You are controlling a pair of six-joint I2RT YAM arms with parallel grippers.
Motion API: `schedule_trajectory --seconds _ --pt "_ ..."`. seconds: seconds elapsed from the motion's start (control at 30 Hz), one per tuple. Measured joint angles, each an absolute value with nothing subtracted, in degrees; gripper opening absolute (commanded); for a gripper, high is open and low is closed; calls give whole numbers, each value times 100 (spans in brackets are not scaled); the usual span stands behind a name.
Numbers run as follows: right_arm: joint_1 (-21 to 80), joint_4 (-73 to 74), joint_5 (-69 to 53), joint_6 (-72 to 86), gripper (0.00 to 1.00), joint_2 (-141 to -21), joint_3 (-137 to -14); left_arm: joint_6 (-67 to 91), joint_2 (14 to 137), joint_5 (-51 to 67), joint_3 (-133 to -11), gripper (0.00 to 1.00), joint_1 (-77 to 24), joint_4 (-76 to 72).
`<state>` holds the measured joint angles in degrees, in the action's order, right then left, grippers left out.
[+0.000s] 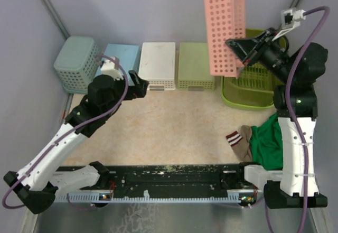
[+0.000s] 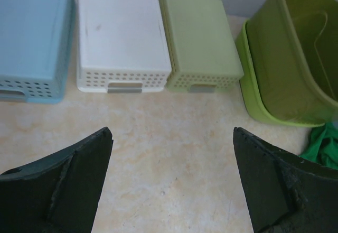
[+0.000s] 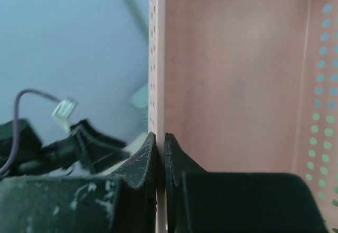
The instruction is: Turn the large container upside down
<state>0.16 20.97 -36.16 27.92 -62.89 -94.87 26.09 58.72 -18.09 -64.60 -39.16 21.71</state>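
Pink plastic marks the large container (image 1: 235, 100), which hangs in the right gripper; a lime-green tub sits at the far right of the table (image 1: 174, 127), just right of a row of three overturned baskets. We judge the task under way. The tub stands open side up, and an olive basket (image 1: 256, 74) is nested inside it at a tilt. That insert need not come out before the pink container can be turned onto its rim.

The right gripper (image 1: 240, 53) is raised above the tub. Its jaws are closed nearly together on the thin wall of the pink perforated basket (image 1: 224, 27), which it holds in the air. The left gripper (image 1: 142, 87) hangs spread wide and empty over the middle of the table, facing the row.

From the left wrist view we see the tub's walls as smooth, solid and glossy, with rounded corners and a rolled rim. The olive insert looks thinner and slightly see-through. The pink basket is matte, with regular small round holes. The blue basket (image 1: 122, 58), white basket (image 1: 157, 64) and pale green basket (image 1: 196, 64) show plain flat bottoms and dotted sides. The table is mottled beige. A green cloth (image 1: 266, 140) lies crumpled near the right arm.
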Motion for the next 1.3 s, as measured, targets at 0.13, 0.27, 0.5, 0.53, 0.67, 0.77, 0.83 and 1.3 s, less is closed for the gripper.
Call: schedule_trajectory --seconds 0.13,0.27,0.5,0.53,0.67,0.77,0.83,1.3 --pt "882 810 -4322 3732 0 -6156 -8525 2449 5513 -2287 -7011 100 -3809 2495" --pt "2449 283 -4228 4123 0 -6359 -7564 2307 4884 -2847 -7238 100 -3809 2550" --pt "3632 -1199 -3962 5489 0 -6871 -5382 2051 4163 -3406 -7264 100 -3809 2550" --pt "3739 -1461 -3865 5730 0 -7024 -5098 2038 4206 -3413 -7273 100 -3809 2593" --pt "3940 -2609 -3743 6687 0 -7540 -4366 2036 4499 -3356 -7238 100 -3809 2749" --pt "3953 -4003 -3778 7671 0 -8082 -4040 2027 4615 -3249 -7105 100 -3809 2749" --pt "3942 -5054 -3758 8320 0 -8403 -3859 2003 4641 -3208 -7085 100 -3809 2746" --pt "3765 -8532 -2445 10589 14 -9657 -1518 1966 5186 -2755 -7085 100 -3809 2742"
